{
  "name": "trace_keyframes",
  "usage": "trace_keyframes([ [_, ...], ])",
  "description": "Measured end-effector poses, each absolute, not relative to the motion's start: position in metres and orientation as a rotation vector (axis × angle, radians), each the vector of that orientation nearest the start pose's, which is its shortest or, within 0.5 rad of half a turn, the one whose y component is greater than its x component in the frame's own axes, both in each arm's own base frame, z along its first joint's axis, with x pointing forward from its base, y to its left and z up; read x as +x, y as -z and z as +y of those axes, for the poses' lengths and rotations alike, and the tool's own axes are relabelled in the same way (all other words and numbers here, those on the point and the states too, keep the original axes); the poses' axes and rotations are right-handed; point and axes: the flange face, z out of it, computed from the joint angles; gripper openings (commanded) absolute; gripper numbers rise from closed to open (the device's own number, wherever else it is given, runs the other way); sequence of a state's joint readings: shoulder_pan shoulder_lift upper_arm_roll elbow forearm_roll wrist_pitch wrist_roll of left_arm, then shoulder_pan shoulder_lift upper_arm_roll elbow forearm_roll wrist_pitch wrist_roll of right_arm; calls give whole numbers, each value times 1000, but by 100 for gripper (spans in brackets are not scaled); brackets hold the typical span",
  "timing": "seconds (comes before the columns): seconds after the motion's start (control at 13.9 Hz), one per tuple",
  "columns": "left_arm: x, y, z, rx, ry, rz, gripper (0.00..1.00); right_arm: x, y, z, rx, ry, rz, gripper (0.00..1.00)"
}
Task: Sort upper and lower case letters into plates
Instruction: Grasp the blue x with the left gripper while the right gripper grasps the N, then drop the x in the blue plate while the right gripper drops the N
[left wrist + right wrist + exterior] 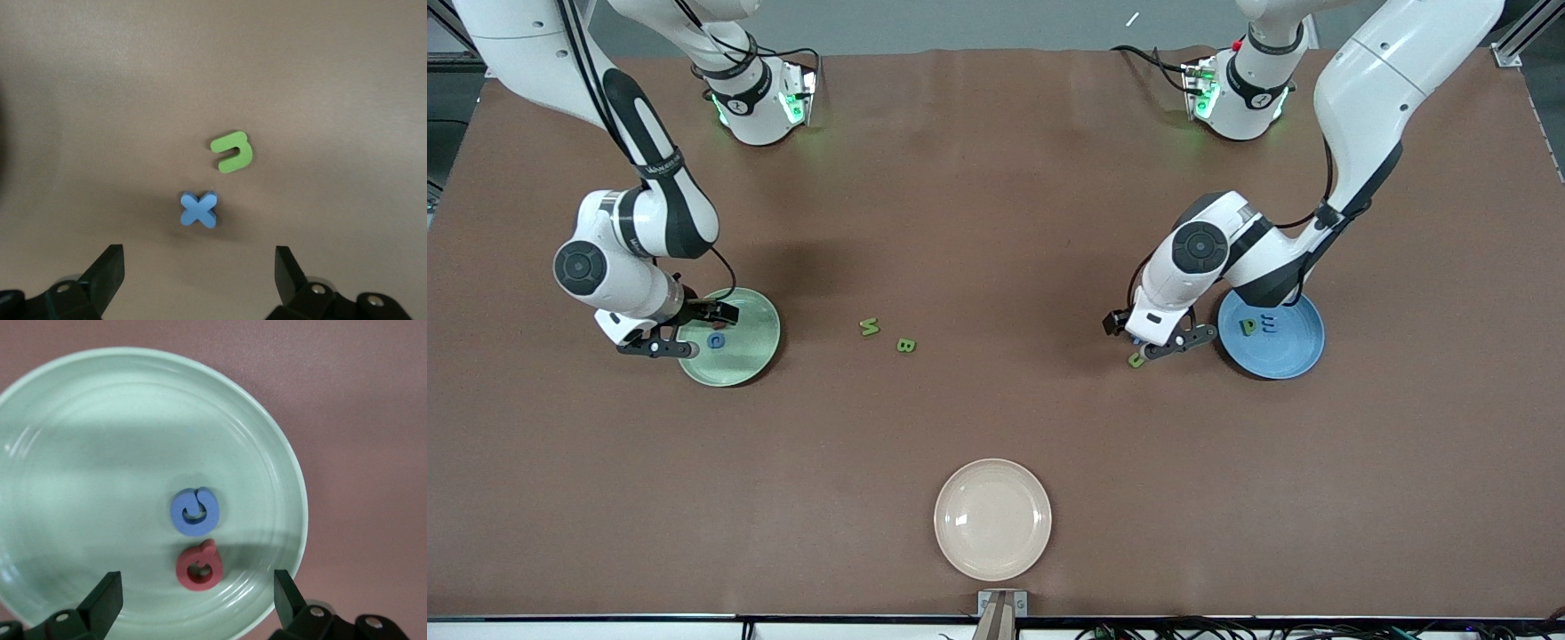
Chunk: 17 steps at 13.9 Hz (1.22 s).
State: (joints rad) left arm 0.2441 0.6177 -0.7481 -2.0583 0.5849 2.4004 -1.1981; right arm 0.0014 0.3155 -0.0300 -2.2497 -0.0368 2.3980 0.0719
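The pale green plate (740, 348) lies toward the right arm's end of the table and holds a blue letter (717, 340). In the right wrist view the green plate (80, 453) holds that blue letter (193, 511) and a red letter (197, 565). My right gripper (685, 329) hangs open and empty over the plate (198, 603). The bright blue plate (1285, 356) holds a green P (1249, 326) and a blue letter (1270, 324). My left gripper (1149, 338) is open and empty (200, 280) over bare table beside the blue plate, above a blue x (199, 209) and a green letter (231, 151).
Two green letters (869, 326) (905, 345) lie on the brown table between the two plates. A cream-white plate (992, 518) sits near the table's front edge, nearest the front camera. Both arm bases stand along the table edge farthest from that camera.
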Motion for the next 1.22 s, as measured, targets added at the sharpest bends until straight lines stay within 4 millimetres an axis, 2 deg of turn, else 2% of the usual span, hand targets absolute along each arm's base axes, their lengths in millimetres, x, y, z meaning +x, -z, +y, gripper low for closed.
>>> trace_keyframes([
  [0.07, 509, -191, -278, -3079, -74, -510, 99, 531, -221, -7, -3163, -277, 148, 100],
  [0.22, 506, -180, -279, -3060, -70, -502, 98, 539, -239, 29, -3150, -275, 277, 100],
  [0.29, 506, -176, -278, -3057, -70, -501, 97, 539, -243, 54, -3136, -269, 359, 100],
  [0.58, 508, -172, -276, -3070, -68, -516, 83, 527, -252, 165, -3066, -229, 752, 100],
  [0.72, 511, -172, -274, -3079, -48, -515, 78, 520, -254, 208, -3013, -177, 917, 100],
  [0.86, 514, -170, -272, -3090, -15, -502, 72, 513, -244, 235, -2965, -142, 1041, 100],
  [1.01, 514, -169, -272, -3097, -5, -492, 62, 508, -225, 252, -2918, -118, 1152, 100],
  [1.22, 515, -171, -273, -3101, 5, -487, 48, 505, -199, 260, -2885, -103, 1232, 97],
])
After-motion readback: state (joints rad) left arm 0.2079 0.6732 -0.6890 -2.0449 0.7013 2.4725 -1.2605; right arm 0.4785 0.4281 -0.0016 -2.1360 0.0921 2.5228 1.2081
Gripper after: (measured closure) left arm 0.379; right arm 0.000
